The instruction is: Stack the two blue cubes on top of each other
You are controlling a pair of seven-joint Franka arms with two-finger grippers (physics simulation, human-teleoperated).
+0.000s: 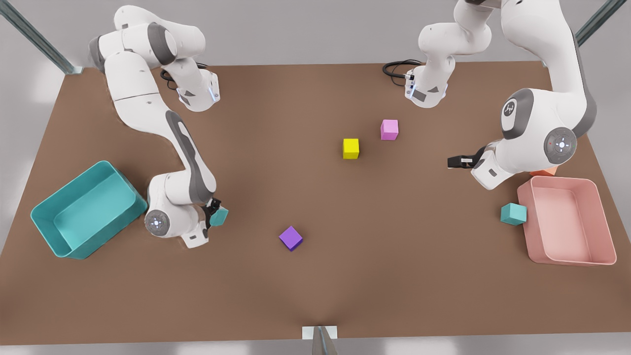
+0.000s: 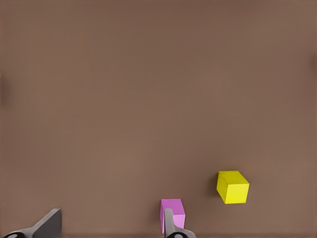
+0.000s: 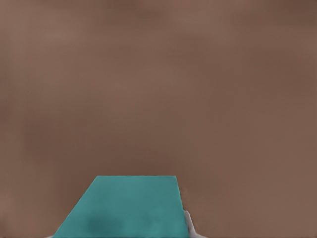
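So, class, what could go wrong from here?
The right gripper holds one teal cube far across the table from the other teal cube, so it may slip in transit. That cube sits close beside the pink bin; placing could clip its wall. The left gripper, open, waits nearby and might obstruct.

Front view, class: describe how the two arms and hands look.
Both arms are white, rounded segments with grey joint bands and round caps. Black cables coil at both bases. The left hand, front view's right, and right hand, front view's left, are black.
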